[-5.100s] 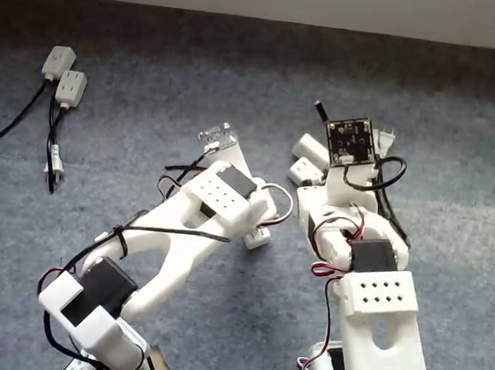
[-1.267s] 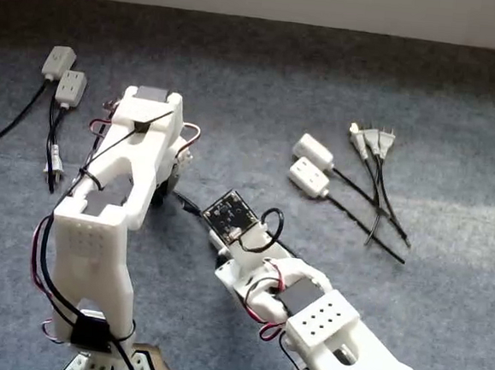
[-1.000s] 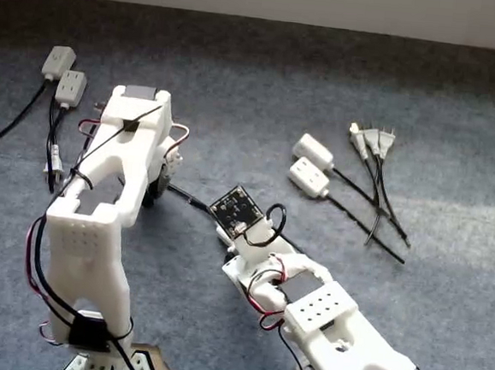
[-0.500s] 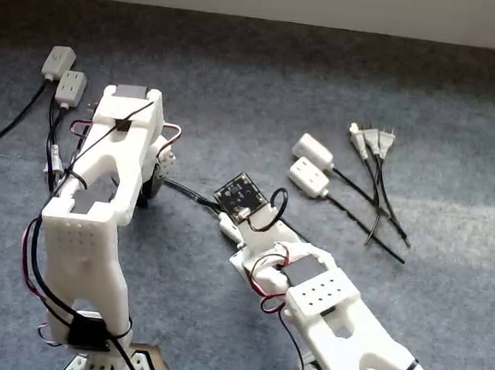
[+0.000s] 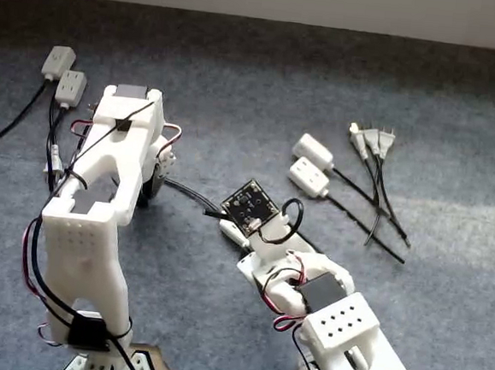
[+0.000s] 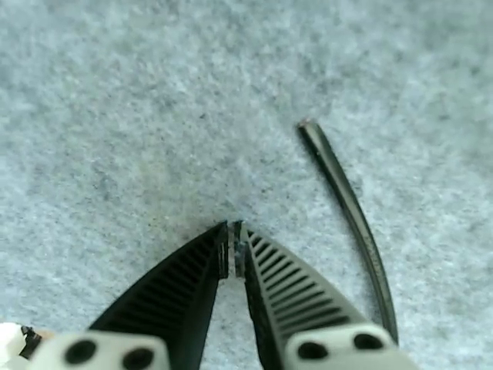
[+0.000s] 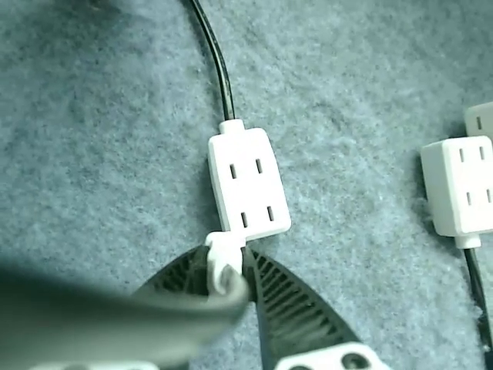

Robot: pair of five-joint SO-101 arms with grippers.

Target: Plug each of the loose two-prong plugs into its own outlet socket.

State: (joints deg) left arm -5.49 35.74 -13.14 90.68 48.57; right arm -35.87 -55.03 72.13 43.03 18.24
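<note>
In the right wrist view my right gripper (image 7: 231, 277) is shut on a small white plug (image 7: 225, 264). The plug touches the end of a white outlet block (image 7: 248, 185) lying flat, slots up, with a black cable (image 7: 216, 69) leaving its far end. In the high view that arm's wrist (image 5: 250, 207) sits mid-table over this spot, and the cable (image 5: 187, 195) runs left toward the left arm (image 5: 117, 158). My left gripper (image 6: 233, 248) is shut on nothing, tips on the carpet, beside a loose black cable end (image 6: 308, 131).
Two white outlet blocks (image 5: 313, 151) lie at the right with several plugs (image 5: 371, 140) and black cords behind them. Two more outlet blocks (image 5: 64, 75) lie at the far left, their cords trailing forward. Grey carpet covers the table.
The right arm has drawn back and to the right over the last second, its wrist camera shifting with it. The left arm moved well to the left and has kept still for the last half second.
</note>
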